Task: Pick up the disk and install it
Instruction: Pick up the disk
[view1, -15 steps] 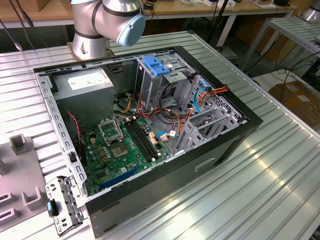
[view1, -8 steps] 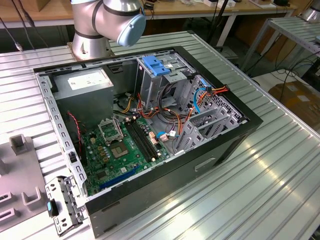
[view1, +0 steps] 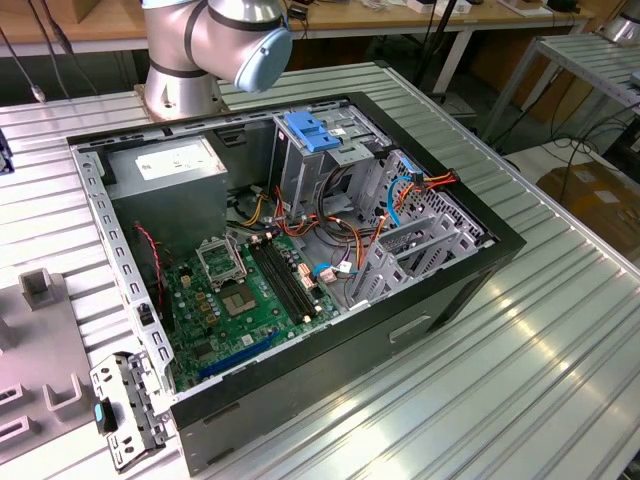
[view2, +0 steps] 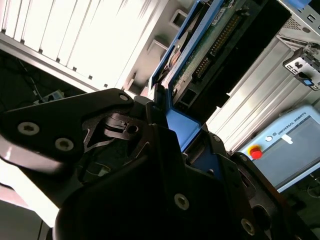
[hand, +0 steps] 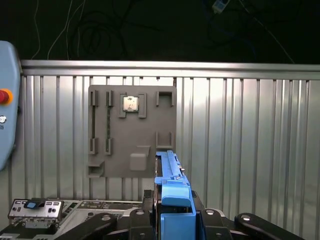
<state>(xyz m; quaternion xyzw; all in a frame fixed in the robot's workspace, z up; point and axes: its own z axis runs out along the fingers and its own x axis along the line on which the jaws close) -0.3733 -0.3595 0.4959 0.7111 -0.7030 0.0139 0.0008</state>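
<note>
Item: disk (hand: 169, 170), silver drive in a blue plastic carrier. Location: held in the hand (hand: 174, 212), seen edge-on in the first wrist view against the ribbed metal table (hand: 250, 125), just beside a grey fixture plate (hand: 132, 130) lying near one table edge. In the second wrist view the disk's (view2: 210, 45) green circuit-board side shows.

Hand: black fingers (view2: 150, 107) closed on the carrier's end, one on each side.

Also on the table: open computer case (view1: 400, 330) at mid-table, lid off, with green motherboard (view1: 250, 300), grey drive cage (view1: 300, 170) topped by a blue clip (view1: 313, 132), and power-supply box (view1: 165, 165).
</note>
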